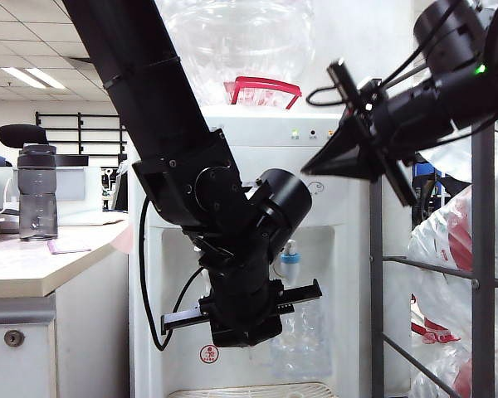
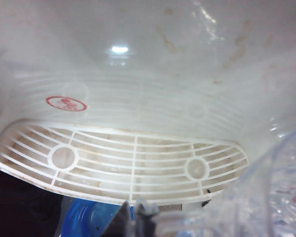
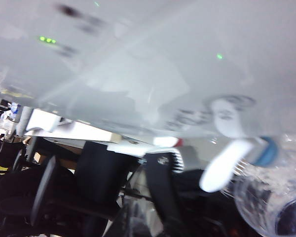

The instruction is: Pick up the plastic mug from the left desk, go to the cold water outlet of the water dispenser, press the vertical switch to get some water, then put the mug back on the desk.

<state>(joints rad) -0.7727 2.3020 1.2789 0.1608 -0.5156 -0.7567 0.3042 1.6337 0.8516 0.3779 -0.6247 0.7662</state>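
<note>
The left gripper [image 1: 257, 319], clamped on the crinkled clear plastic mug [image 1: 303, 340], held it under the blue-collared cold water outlet [image 1: 290, 264]; the right gripper [image 1: 319, 166], shut and empty, hovered unpressed; filling remained.

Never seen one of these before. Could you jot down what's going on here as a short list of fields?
place: water dispenser, beside a desk
left gripper: shut on the mug, in the dispenser's recess
mug: clear plastic, under the blue-collared tap
right gripper: up by the dispenser's front, above the tap; shut, empty
on desk: grey bottle
drip grille: below the mug
</note>
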